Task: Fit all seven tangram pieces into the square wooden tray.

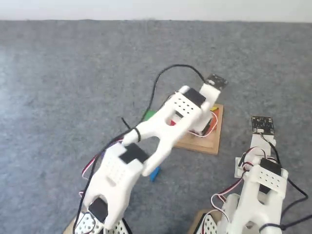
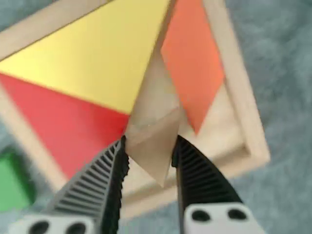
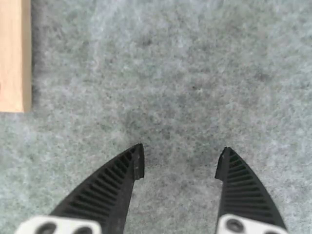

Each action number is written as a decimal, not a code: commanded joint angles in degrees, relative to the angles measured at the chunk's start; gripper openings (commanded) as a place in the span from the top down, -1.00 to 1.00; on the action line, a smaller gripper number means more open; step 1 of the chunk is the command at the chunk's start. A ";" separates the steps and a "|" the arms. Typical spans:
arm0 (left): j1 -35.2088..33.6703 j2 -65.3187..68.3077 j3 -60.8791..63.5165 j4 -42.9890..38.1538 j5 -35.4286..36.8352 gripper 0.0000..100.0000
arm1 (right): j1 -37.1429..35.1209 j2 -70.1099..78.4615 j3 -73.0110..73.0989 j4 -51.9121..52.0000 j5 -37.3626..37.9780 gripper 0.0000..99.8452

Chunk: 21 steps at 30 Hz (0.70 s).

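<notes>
The square wooden tray (image 1: 204, 144) lies on the grey carpet under the outstretched left arm. Inside the tray (image 2: 240, 85) lie a large yellow triangle (image 2: 92, 53), a red triangle (image 2: 68, 124) and an orange piece (image 2: 192, 63). My left gripper (image 2: 150, 144) hangs over the tray's bare corner, shut on a pale wood-coloured piece (image 2: 155, 105) that points down into that gap. A green piece (image 2: 10, 183) lies just outside the tray on the carpet (image 1: 148, 115). A blue piece (image 1: 154, 173) peeks out beside the left arm. My right gripper (image 3: 180, 156) stands open above bare carpet.
One corner of the tray (image 3: 14, 53) shows in the right wrist view, off to the side of that gripper. The right arm (image 1: 261, 183) stays at the near right of the table. Grey carpet stretches to the far and left sides.
</notes>
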 commanded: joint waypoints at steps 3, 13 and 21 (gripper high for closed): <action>0.62 5.71 -9.54 -4.57 3.52 0.90 | -0.57 -1.63 -0.18 -0.84 0.70 0.50; 0.53 9.93 -17.19 -4.40 4.92 0.86 | -0.57 -1.63 -0.18 -0.84 0.70 0.50; 0.09 8.79 -17.27 -4.48 8.00 0.71 | -0.57 -1.63 -0.18 -0.84 0.70 0.50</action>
